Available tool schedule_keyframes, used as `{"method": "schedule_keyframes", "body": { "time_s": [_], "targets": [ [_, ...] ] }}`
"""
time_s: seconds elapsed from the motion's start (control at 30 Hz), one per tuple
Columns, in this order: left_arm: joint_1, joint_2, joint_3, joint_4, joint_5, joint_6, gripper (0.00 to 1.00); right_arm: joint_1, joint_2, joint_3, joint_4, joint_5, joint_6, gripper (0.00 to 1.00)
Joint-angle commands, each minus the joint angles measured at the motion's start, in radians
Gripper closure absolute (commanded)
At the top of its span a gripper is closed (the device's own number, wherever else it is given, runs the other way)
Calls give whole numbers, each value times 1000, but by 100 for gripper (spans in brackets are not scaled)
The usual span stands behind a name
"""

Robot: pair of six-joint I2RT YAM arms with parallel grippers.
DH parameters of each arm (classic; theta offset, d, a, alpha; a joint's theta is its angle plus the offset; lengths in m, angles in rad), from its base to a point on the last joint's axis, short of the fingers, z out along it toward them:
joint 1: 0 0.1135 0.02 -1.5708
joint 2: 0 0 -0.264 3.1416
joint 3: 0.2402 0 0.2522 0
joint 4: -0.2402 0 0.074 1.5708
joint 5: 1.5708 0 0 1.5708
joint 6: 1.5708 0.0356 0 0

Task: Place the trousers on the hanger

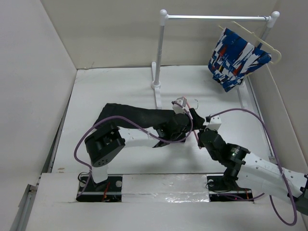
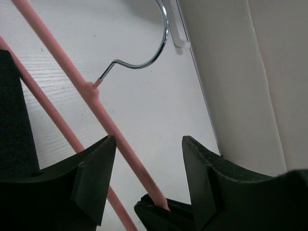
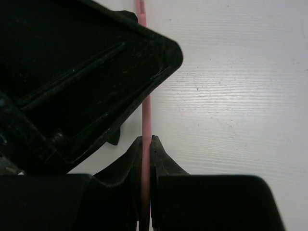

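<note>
While the right jaws pinch the hanger (image 3: pixel 146 120) bar at frame centre, the left jaws stand spread astride it. Trousers (image 1: pixel 139 114) lie on the desk (image 1: pixel 110 84), centre-left, seemingly not draped over it yet. Most work remains.

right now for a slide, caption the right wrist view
Right gripper shut on a thin bar of the pink hanger, white table behind.
</note>
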Motion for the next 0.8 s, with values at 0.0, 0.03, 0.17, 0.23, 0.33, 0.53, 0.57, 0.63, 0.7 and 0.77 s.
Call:
{"method": "schedule_keyframes", "body": {
  "time_s": [0.0, 0.03, 0.17, 0.23, 0.33, 0.53, 0.57, 0.63, 0.7, 0.77],
  "targets": [
    [5, 24, 53, 58, 24, -10, 46, 37, 13, 20, 32, 30, 55, 100],
    [5, 36, 75, 0, 28, -8, 49, 37, 13, 22, 32, 44, 55, 100],
    [15, 65, 84, 3, 32, -7, 54, 50, 15, 29, 39, 61, 49, 100],
    [25, 71, 84, -3, 55, -8, 55, 59, 18, 34, 22, 69, 64, 100],
    [25, 68, 67, -10, 52, -11, 55, 59, 30, 37, 11, 102, 72, 100],
    [25, 91, 92, -26, 69, -15, 62, 68, 33, 57, 3, 101, 49, 100],
    [25, 101, 96, -22, 78, -15, 66, 77, 33, 59, -9, 102, 61, 100],
    [25, 99, 106, -29, 86, -18, 89, 77, 32, 56, -15, 102, 66, 100],
    [25, 78, 65, -5, 81, -30, 100, 77, 35, 53, -21, 107, 73, 92],
    [25, 55, 37, 30, 92, -36, 100, 77, 30, 63, -59, 86, 101, 77]
  ]
}}
